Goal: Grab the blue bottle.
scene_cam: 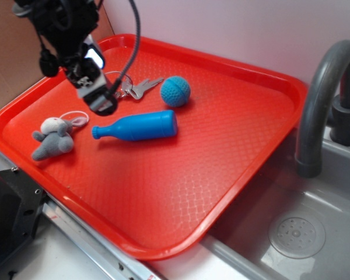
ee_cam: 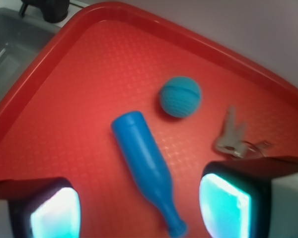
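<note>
The blue bottle point(scene_cam: 137, 127) lies on its side on the red tray point(scene_cam: 233, 134), neck pointing left. In the wrist view the blue bottle point(ee_cam: 146, 168) runs between my two fingers, neck toward the camera. My gripper point(scene_cam: 96, 96) hovers above the tray, up and left of the bottle's neck, not touching it. In the wrist view my gripper point(ee_cam: 139, 208) is open and empty, with its lit pads point(ee_cam: 223, 206) wide apart on either side of the bottle's neck.
A round blue knitted ball point(scene_cam: 175, 91) lies behind the bottle. Keys on a ring point(scene_cam: 137, 88) lie by the gripper. A grey plush toy point(scene_cam: 53, 139) lies at the tray's left. A grey faucet point(scene_cam: 324, 93) and sink point(scene_cam: 297, 233) are on the right.
</note>
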### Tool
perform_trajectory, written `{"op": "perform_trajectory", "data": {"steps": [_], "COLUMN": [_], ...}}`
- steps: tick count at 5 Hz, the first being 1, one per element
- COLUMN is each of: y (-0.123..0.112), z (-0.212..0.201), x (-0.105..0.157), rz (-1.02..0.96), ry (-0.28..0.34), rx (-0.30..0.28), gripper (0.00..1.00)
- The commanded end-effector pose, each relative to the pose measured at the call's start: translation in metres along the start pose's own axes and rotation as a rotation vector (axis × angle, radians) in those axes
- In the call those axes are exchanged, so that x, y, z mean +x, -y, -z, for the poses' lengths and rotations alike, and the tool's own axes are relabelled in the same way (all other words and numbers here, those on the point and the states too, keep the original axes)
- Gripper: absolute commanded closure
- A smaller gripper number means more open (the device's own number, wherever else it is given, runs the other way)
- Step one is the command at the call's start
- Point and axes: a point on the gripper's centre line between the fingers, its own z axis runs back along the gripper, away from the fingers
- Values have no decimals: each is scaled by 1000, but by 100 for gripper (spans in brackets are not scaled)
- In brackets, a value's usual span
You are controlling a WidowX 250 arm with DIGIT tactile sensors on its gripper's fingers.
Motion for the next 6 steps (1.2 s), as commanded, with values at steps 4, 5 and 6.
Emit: {"op": "perform_trajectory", "data": {"steps": [4,5,6], "y": [-10,-10,-7], "z": [87,97,97], "x": [0,-2,-4], "rz": [52,59,41], "ry": [-147,-203,-213], "rx": [60,89,92], "gripper": [0,46,100]}}
